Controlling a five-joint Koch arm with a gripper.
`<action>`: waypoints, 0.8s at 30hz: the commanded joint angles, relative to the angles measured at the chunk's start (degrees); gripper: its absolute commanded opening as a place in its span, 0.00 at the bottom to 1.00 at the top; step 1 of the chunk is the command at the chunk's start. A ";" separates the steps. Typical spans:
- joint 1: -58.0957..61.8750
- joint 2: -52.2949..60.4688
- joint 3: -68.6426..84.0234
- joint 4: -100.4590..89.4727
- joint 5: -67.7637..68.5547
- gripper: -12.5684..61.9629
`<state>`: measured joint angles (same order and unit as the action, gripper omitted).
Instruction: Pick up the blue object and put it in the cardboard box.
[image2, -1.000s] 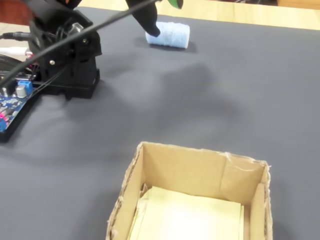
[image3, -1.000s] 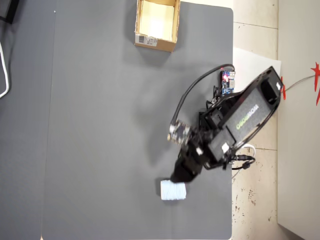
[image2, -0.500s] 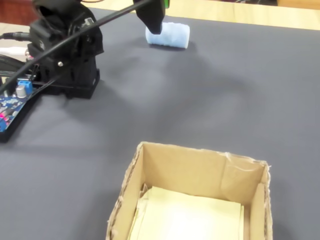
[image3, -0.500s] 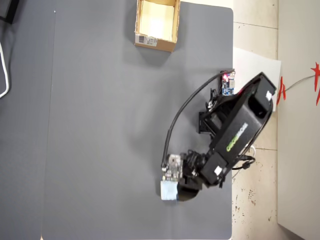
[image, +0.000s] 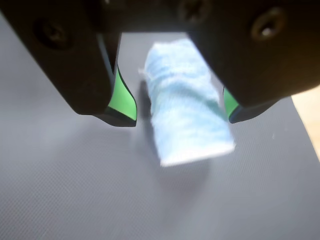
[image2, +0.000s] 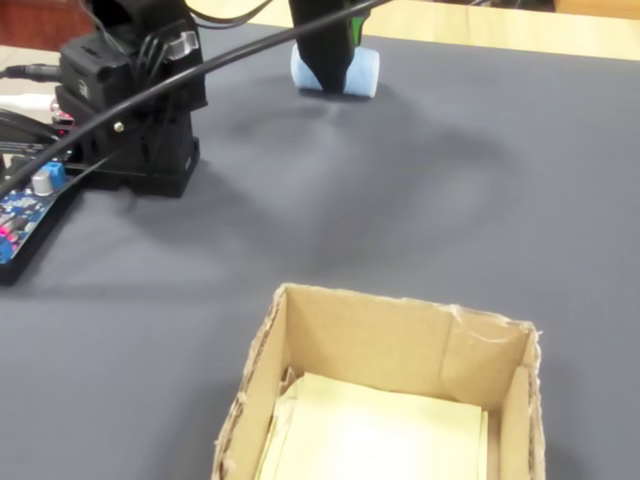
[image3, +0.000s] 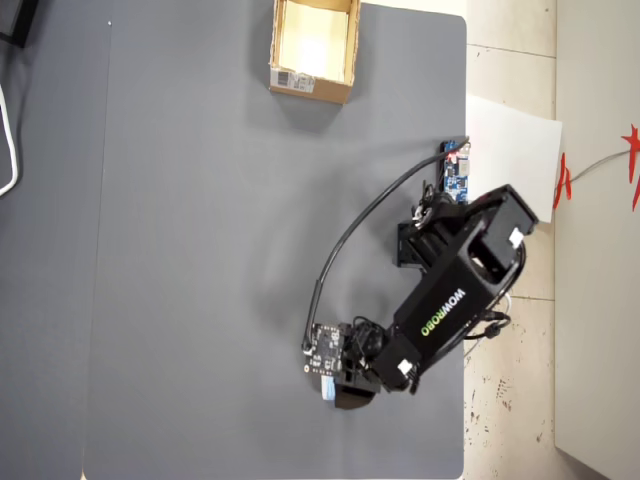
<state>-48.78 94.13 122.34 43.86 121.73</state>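
Observation:
The blue object (image: 187, 107) is a pale blue fuzzy roll lying on its side on the dark grey mat. My gripper (image: 181, 119) is open and straddles it: the left green pad (image: 122, 97) stands clear of the roll, while the right pad (image: 230, 102) is close against it. In the fixed view the gripper (image2: 335, 80) comes down in front of the roll (image2: 364, 72) at the far edge of the mat. Overhead, only a sliver of the roll (image3: 329, 386) shows under the gripper (image3: 342, 388). The cardboard box (image2: 400, 312) is open-topped, and overhead it (image3: 312, 88) lies at the mat's top edge.
The arm's black base (image2: 130, 110) and a blue circuit board (image2: 25, 205) sit left in the fixed view, with a black cable arching across. Bare wood (image: 309, 115) borders the mat just behind the gripper. A white sheet (image3: 512, 140) lies off the mat.

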 joint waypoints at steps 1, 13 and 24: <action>0.53 -0.18 -3.34 -3.60 4.75 0.61; 3.08 -1.85 2.02 -7.91 3.69 0.40; 5.80 3.96 0.97 -10.99 -2.55 0.29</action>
<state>-43.59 94.92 125.86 36.30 119.88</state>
